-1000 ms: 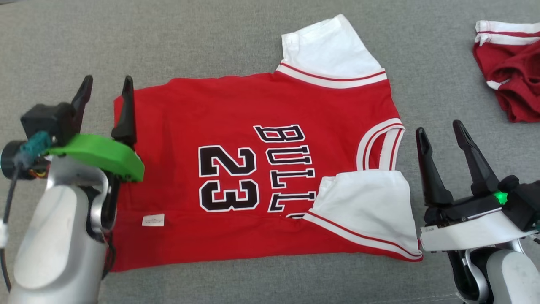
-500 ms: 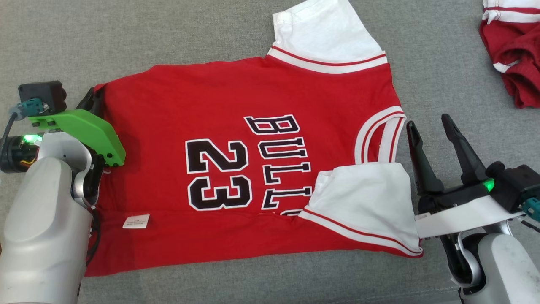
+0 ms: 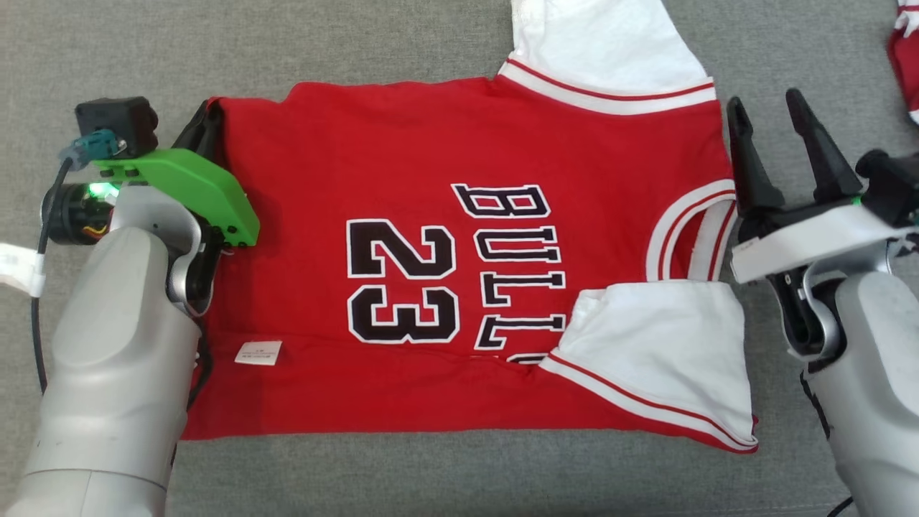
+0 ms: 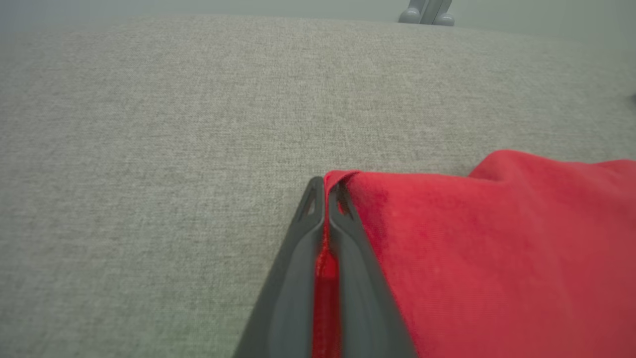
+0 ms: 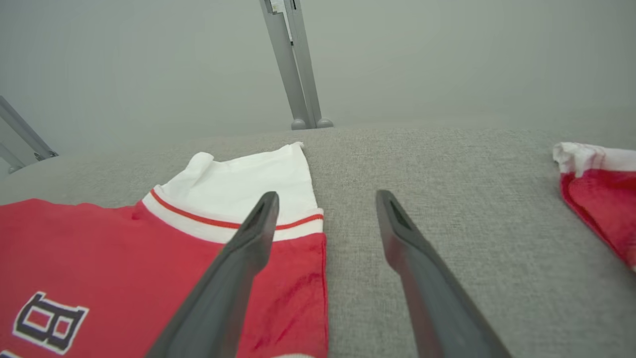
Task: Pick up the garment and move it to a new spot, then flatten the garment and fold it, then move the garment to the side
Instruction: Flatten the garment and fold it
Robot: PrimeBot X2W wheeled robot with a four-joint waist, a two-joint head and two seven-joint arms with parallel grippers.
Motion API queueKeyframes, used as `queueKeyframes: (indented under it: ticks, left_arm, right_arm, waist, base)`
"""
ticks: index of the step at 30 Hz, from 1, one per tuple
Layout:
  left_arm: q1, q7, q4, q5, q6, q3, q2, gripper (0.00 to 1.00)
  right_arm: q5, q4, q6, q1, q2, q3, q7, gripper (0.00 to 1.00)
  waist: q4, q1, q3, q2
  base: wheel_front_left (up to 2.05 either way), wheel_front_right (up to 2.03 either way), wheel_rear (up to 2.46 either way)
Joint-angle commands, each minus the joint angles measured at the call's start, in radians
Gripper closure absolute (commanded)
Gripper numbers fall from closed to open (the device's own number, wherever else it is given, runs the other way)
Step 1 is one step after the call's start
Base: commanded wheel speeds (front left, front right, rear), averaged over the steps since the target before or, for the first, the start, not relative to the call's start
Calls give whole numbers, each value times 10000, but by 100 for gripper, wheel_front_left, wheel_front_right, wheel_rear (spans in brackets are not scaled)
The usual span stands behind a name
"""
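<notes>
Left gripper [image 4: 325, 186] is closed on the far-left hem corner of the garment [image 3: 467, 251]. Right gripper [image 5: 328, 196] has its jaws apart and holds nothing, sitting just beside the far-right shoulder with one finger over the red cloth. The garment lies flat on the bench [image 3: 359, 43] between the arms, hem to the left and collar to the right.

Risks:
- The left pinch is right at the cloth edge. The wrist view doesn't show whether both layers are caught. If only the top one is, the layers will probably peel apart on lift, or the corner will slip out.
- If the left pulls before the right has closed, the cloth will likely skew and bunch.
- The near white sleeve [image 3: 660, 345] lies folded over the body and could get trapped in the fold.
- A second red-and-white garment [image 5: 601, 199] sits at the far right, where a wide right-arm swing could drag it.

The surface is grey woven fabric, probably padded, so expect cloth-on-cloth drag. Beyond it are a plain pale wall and grey metal posts [image 5: 298, 64].
</notes>
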Motion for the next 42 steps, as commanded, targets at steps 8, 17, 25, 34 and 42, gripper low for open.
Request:
queueKeyframes:
  ticks: [8,17,25,34,42]
  left_arm:
    - [-656,-426,498,-4,-198,-402,-527,100]
    - [-1136,-810,1130,-136,-350,-857,-917,100]
    - [-1453,-1077,1599,-304,-420,-1133,-1089,100]
    - [-1545,-1665,1808,-568,-445,-1316,-986,100]
    - [-1260,-2201,1191,-676,-444,-1265,-522,100]
  right_arm:
    - [671,2494,-5,-3048,-602,911,434,0]
    - [1017,5356,-3,-5454,-1049,2062,1323,0]
    - [1627,6637,-3,-6458,-1173,3119,1930,0]
    - [2593,6652,-3,-6651,-1471,3986,1308,100]
    - [3377,5512,-3,-5922,-2205,4560,-116,100]
  waist:
    - [1025,0,600,0]
    - [1485,0,663,0]
    - [1626,0,676,0]
    - [1533,0,369,0]
    - [1180,0,-491,0]
  base:
    - [0,0,0]
    - [0,0,0]
    - [0,0,0]
    - [0,0,0]
    - [0,0,0]
